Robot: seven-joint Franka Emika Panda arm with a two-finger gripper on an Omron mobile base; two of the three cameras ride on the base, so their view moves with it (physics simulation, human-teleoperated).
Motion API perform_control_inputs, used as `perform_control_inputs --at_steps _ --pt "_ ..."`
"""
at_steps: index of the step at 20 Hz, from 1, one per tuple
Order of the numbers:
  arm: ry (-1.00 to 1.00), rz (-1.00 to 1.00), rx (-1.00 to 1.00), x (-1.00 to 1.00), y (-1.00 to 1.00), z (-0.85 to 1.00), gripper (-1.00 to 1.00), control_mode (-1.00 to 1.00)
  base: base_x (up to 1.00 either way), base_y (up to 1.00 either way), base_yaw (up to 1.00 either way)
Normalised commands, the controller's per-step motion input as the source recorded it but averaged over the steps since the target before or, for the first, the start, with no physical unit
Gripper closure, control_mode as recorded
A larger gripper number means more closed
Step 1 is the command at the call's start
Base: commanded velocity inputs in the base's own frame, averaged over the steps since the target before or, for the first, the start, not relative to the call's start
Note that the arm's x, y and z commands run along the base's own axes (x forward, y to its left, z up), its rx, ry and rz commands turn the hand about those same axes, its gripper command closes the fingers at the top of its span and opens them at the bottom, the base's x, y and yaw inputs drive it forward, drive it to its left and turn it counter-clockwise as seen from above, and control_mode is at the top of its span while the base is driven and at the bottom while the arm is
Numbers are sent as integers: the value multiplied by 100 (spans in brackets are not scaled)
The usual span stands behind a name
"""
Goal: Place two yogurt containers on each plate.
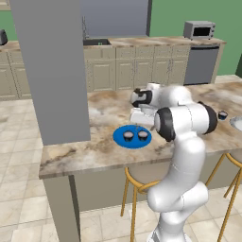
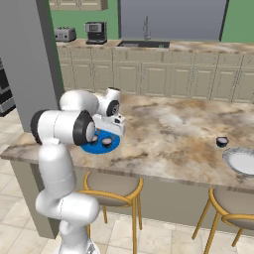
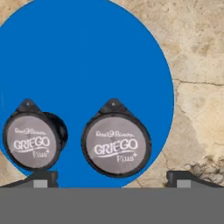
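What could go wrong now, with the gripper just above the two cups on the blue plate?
1. The open gripper hangs right over the blue plate, one cup just below its fingertips. A sideways move without lifting first could knock that cup.
2. The second cup sits close beside the first, so a small bump may push it over.
3. The next cup stands far away beside the grey plate, so the long swing may pass low over the counter.
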Motion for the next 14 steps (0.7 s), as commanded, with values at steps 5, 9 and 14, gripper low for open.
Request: perform_control_inputs --at_steps 5,9,14 --pt "0 0 0 -76 0 42 -100 -100 0 0 0" --pt "0 2 -3 -81 0 30 -100 -100 0 0 0" --pt "0 6 -3 -69 -3 27 -100 -100 0 0 0"
